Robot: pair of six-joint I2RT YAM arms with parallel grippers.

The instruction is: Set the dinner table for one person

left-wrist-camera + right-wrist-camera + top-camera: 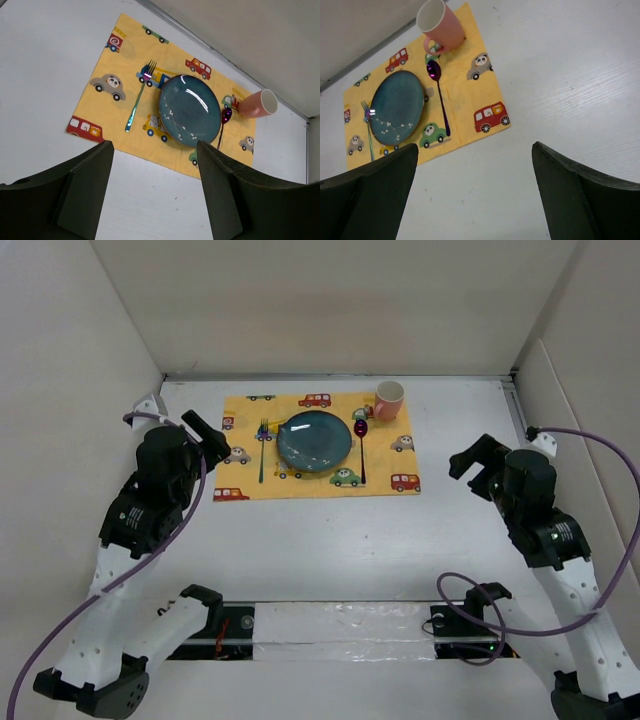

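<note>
On the white dinner table (320, 550) lies a yellow car-print placemat (395, 465). A blue plate (314, 438) sits at its middle, with a fork (263, 452) to its left and a purple spoon (361, 448) to its right. A pink mug (389, 398) stands at the mat's far right corner. My left gripper (212, 438) hovers just left of the mat, open and empty (154, 150). To the right of the mat, my right gripper (472, 455) is also open and empty (475, 147). Both wrist views show the plate (189, 110) (396, 107) and the mug (257, 104) (441, 25).
Cream walls (330, 300) enclose the table at the back and both sides. A taped strip (340, 625) with black mounts runs along the near edge between the arm bases. Purple cables (600, 460) loop beside each arm.
</note>
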